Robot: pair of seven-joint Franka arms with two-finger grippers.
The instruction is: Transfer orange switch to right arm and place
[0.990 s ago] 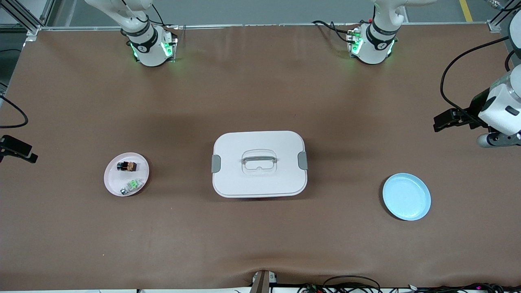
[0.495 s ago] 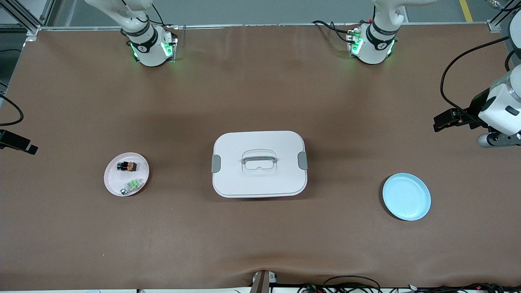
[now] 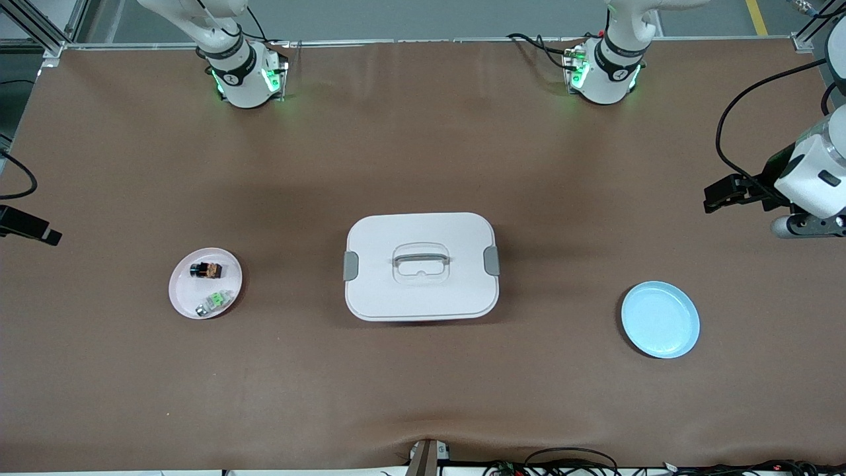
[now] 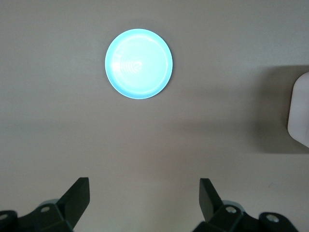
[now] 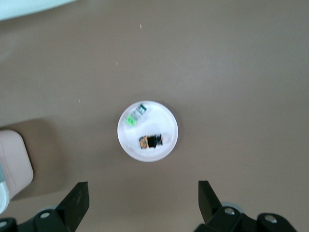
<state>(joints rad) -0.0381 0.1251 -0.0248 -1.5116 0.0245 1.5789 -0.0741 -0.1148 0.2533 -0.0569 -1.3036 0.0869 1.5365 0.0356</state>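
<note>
- Brown cover lies over the whole table, matte and mostly flat. At 6 o'clock of the front view, its edge has a small wave.
- Box, white with a closed lid, grey clips and a handle, stands in the middle of the table.
- Pink plate lies at 9 o'clock from the box, toward the right arm's end.
- Switch lies on its side on the pink plate, at 12 o'clock of the plate in the front view. Its orange face is turned toward the box.
- Green part lies on the same plate at 6 o'clock, near the switch but apart from it.
- Blue plate lies at about 4 o'clock from the box, toward the left arm's end. It has nothing on it.
- Right gripper hangs in the air over the right arm's end of the table. Its fingers are spread wide and hold nothing. The pink plate is seen well below it.
- Left gripper hangs in the air over the left arm's end of the table. It is also spread wide and holds nothing.
- Right base and left base stand at 11 and 1 o'clock of the table, with green lights on.
- Grey floor, metal frame bars and a yellow line show along the 12 o'clock edge. Cables lie along the 6 o'clock edge.
</note>
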